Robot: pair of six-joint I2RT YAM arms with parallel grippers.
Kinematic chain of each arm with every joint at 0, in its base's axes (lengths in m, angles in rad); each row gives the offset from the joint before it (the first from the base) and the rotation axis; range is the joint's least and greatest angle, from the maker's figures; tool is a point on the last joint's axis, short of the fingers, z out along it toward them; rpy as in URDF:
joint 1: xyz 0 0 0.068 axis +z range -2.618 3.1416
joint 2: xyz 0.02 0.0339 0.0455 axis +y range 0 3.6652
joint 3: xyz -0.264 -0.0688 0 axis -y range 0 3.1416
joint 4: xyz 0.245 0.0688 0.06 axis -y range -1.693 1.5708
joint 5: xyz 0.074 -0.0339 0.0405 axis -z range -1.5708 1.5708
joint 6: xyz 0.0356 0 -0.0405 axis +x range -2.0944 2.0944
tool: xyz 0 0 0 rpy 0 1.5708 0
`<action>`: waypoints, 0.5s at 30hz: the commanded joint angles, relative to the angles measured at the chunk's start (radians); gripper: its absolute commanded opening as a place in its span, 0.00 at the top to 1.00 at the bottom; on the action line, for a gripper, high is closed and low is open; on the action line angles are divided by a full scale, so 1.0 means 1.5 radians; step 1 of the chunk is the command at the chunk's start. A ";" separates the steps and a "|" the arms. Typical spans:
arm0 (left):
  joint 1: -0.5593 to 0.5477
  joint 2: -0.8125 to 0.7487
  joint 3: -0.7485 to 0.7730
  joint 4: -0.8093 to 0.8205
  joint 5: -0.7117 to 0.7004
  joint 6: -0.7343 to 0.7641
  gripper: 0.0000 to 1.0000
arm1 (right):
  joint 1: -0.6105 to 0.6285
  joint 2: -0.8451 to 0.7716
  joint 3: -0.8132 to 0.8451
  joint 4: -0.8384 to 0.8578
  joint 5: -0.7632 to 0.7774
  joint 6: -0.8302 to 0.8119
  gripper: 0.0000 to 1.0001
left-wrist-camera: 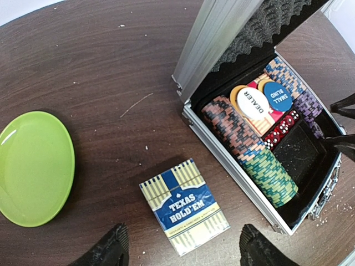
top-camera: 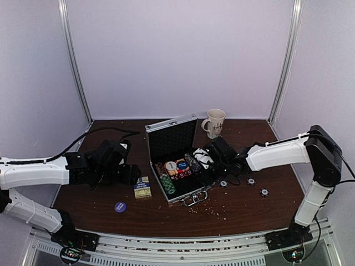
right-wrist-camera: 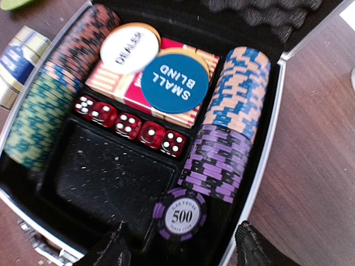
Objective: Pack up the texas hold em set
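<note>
The aluminium case lies open at mid-table, its lid upright and chip rows lining both long sides. Dice and two round buttons sit between the rows, and the near compartment is empty. A purple 500 chip rests face-up at the end of the purple row rather than on edge. It looks unseated, so it may slide into the empty compartment or block the lid.

The right gripper hangs over this corner with its jaws spread wide, and neither finger touches the chip.

The card deck box lies on the table just beside the case's left wall. The left gripper hovers above it, wide open and empty. The box sits skewed to the jaws, so closing on it may catch the corners and spin it.

Three loose chips and a blue button lie flat on the table. Pieces this thin could skid away from closing fingers, and a nudge to the case might drop the lid.
</note>
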 commanded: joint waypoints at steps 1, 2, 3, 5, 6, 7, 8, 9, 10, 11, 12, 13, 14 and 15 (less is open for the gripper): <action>-0.001 -0.003 -0.005 0.008 -0.014 0.005 0.30 | -0.009 -0.073 0.012 -0.077 -0.036 -0.002 0.35; -0.001 -0.002 -0.003 0.008 -0.014 0.006 0.30 | -0.015 -0.081 0.012 -0.100 -0.054 -0.004 0.35; -0.001 0.001 -0.001 0.008 -0.014 0.006 0.30 | -0.022 -0.088 0.013 -0.117 -0.070 -0.008 0.34; -0.001 0.006 0.004 0.008 -0.011 0.007 0.30 | -0.037 -0.101 0.016 -0.151 -0.084 -0.019 0.35; -0.001 0.008 0.006 0.009 -0.009 0.007 0.30 | -0.048 -0.105 0.020 -0.168 -0.092 -0.028 0.35; -0.001 0.010 0.008 0.010 -0.007 0.008 0.30 | -0.055 -0.104 0.030 -0.196 -0.100 -0.042 0.36; -0.001 0.012 0.009 0.013 -0.005 0.008 0.30 | -0.063 -0.098 0.048 -0.237 -0.101 -0.055 0.36; -0.001 0.014 0.009 0.017 0.000 0.009 0.30 | -0.070 -0.092 0.062 -0.266 -0.100 -0.066 0.37; -0.001 0.018 0.010 0.023 0.006 0.011 0.30 | -0.078 -0.087 0.071 -0.287 -0.104 -0.076 0.39; -0.001 0.023 0.012 0.029 0.017 0.014 0.30 | -0.085 -0.089 0.072 -0.301 -0.105 -0.083 0.41; -0.001 0.029 0.015 0.034 0.028 0.017 0.30 | -0.091 -0.093 0.068 -0.307 -0.105 -0.087 0.43; -0.001 0.036 0.020 0.041 0.042 0.022 0.30 | -0.098 -0.100 0.064 -0.310 -0.107 -0.090 0.44; -0.001 0.044 0.027 0.049 0.061 0.027 0.31 | -0.106 -0.109 0.060 -0.313 -0.111 -0.092 0.45; -0.001 0.054 0.037 0.058 0.083 0.031 0.31 | -0.112 -0.118 0.059 -0.317 -0.116 -0.094 0.46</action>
